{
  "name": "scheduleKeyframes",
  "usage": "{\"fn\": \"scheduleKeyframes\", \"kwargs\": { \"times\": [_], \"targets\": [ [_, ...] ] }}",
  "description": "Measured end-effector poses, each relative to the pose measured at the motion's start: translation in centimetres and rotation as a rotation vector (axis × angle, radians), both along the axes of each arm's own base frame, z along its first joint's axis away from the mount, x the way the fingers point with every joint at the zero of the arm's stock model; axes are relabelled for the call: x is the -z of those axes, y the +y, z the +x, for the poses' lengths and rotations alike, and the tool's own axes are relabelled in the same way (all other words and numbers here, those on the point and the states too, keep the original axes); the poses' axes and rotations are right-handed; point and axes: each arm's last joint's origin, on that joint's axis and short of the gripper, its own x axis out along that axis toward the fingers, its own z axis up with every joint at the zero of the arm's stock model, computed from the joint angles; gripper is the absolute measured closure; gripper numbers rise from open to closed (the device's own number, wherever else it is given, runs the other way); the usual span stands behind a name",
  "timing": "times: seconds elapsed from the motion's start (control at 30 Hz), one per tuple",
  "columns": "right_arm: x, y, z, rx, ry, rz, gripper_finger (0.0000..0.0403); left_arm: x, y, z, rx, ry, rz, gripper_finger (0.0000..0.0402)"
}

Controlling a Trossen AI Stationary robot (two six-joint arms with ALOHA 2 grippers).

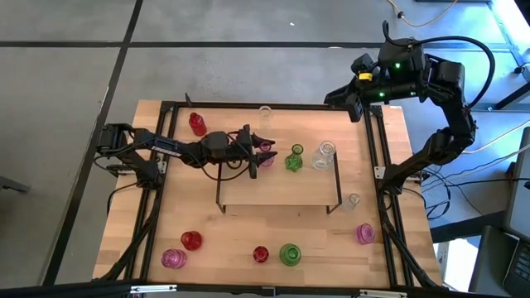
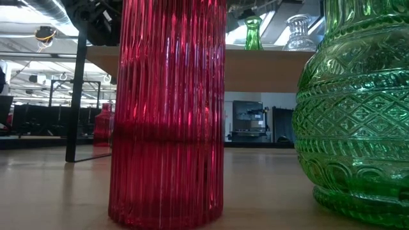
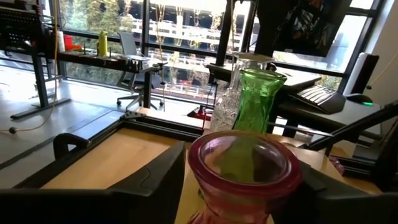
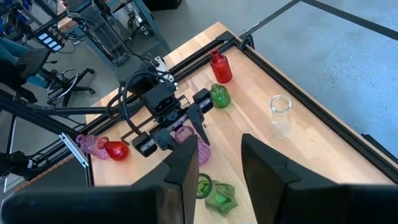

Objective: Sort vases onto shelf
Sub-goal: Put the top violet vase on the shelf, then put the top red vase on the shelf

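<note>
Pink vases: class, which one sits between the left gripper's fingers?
The pink vase on the shelf, between the left gripper fingers beside the green vase. The other pink vases stand on the table's front.

Floor [image 1: 248, 74]: we are seeing grey concrete slabs.
Windows [image 3: 180, 37]: we are getting daylight.
Office chair [image 3: 134, 99]: standing beyond.

The wooden table [image 1: 166, 240] stands on a grey floor [image 1: 74, 99] crossed by dark seams. Beyond it are office chairs [image 3: 134, 93], desks with a keyboard [image 3: 318, 94], large windows [image 3: 180, 31], and a coffee machine [image 2: 249, 119].
</note>
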Motion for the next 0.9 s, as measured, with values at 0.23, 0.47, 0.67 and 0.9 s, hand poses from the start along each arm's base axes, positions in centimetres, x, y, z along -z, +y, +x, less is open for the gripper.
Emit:
{"fn": "scheduleKeyframes", "kwargs": {
  "times": [0.23,0.47,0.67,0.9],
  "targets": [
    [0.0,0.0,0.0,0.000,0.000,0.000,0.0292,-1.5,0.2,0.7,0.016,-0.036,0.008,0.0209],
    [0.0,0.0,0.0,-0.001,0.000,0.001,0.0292,-2.3,0.4,1.2,0.034,-0.025,0.007,0.0209],
    [0.0,0.0,0.0,-0.003,0.000,0.002,0.0292,-3.6,0.4,1.6,0.035,-0.065,0.011,0.0209],
    [0.1,0.0,0.0,-0.003,0.006,0.004,0.0292,-6.3,0.6,1.0,-0.022,-0.147,0.051,0.0209]
  ]
}}
